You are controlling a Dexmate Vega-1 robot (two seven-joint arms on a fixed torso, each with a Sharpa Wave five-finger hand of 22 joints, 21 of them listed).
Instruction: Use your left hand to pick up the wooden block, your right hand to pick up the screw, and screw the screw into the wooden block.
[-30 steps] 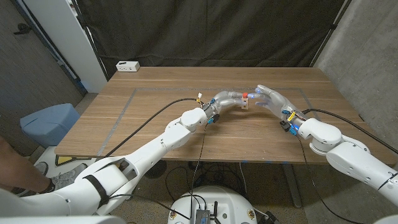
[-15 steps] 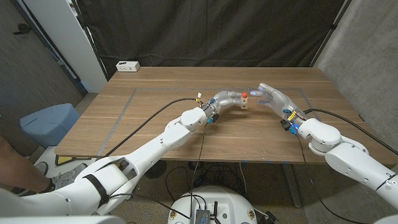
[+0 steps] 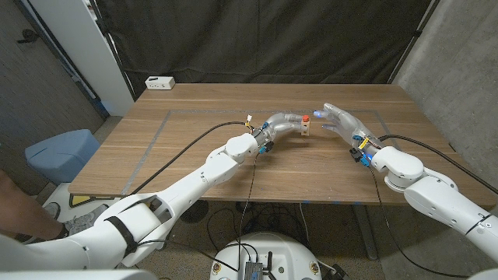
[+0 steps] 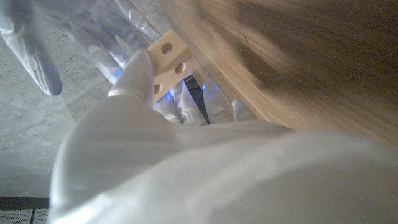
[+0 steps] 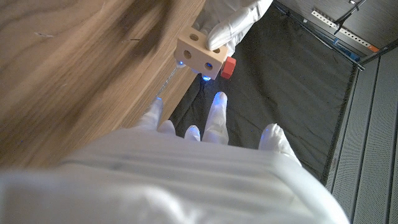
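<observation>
My left hand (image 3: 282, 123) holds a small pale wooden block (image 3: 306, 130) a little above the middle of the table. In the left wrist view its fingers (image 4: 134, 78) pinch the block (image 4: 168, 57), which has round holes. A red screw (image 3: 306, 119) sticks out of the block; in the right wrist view the screw (image 5: 229, 66) sits at the side of the block (image 5: 198, 57). My right hand (image 3: 340, 121) hovers just right of the block with fingers spread and nothing in them. Its fingertips (image 5: 216, 102) stop short of the screw.
The wooden table (image 3: 194, 155) has a faint taped rectangle on it. A white power strip (image 3: 159, 82) lies at the far left corner. Black cables (image 3: 187, 148) run along both arms. A blue bin (image 3: 58, 152) stands on the floor to the left.
My right hand has drawn back slightly from the block and its fingers have spread. The left hand keeps the block where it was.
</observation>
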